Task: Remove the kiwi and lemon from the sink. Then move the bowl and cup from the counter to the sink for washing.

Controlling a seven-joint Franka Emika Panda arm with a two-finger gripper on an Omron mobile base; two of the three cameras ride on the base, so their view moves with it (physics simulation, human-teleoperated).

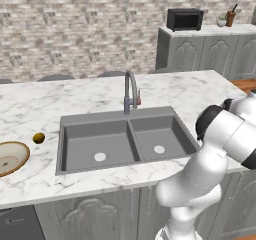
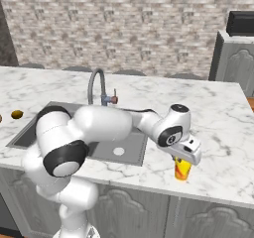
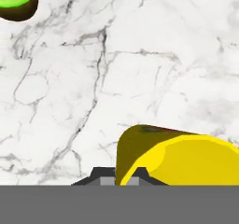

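Yellow cup [image 3: 186, 160] sits right under my hand camera; I read no lettering on it, just a red-orange mark. My fingers [image 2: 184, 163] are clamped on it, near the marble worktop's [image 2: 218, 128] front edge, right of the sink [image 1: 120, 141]. Bowl [image 1: 10, 157] rests left.

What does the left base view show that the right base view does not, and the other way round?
Left base view: the bowl on the counter, left of the sink. Right base view: the gripper closed on the cup, right of the sink. Both: the sink, the faucet and a small brown fruit.
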